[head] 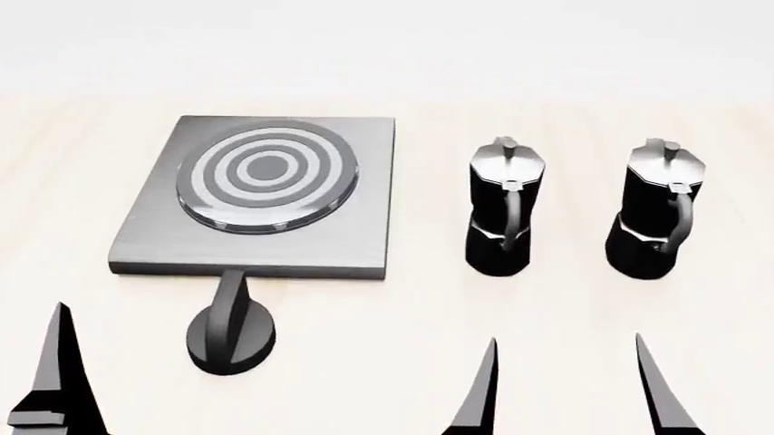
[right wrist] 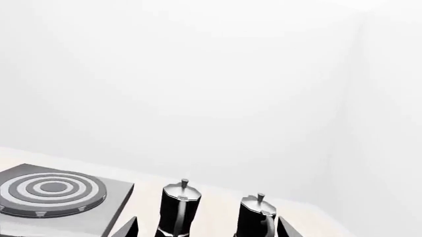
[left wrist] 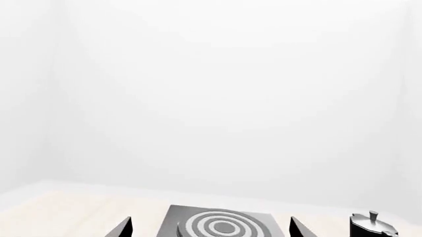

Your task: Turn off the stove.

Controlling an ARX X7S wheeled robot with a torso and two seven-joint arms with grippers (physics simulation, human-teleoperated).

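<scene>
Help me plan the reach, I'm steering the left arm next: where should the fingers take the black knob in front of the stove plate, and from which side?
Grip the knob across its raised ridge, which runs from the round base toward the stove plate. Come from above with one finger on each flank; the low base offers little to pinch. The left gripper sits nearest, I'd judge.

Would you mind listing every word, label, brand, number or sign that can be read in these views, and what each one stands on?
There is none to read in any view.
Stove: plain brushed grey plate, burner rings only, no markings.
Knob: plain black, no dial marks or numbers visible.
Two moka pots: black and silver, no brand or label.
Table and walls: bare.
</scene>
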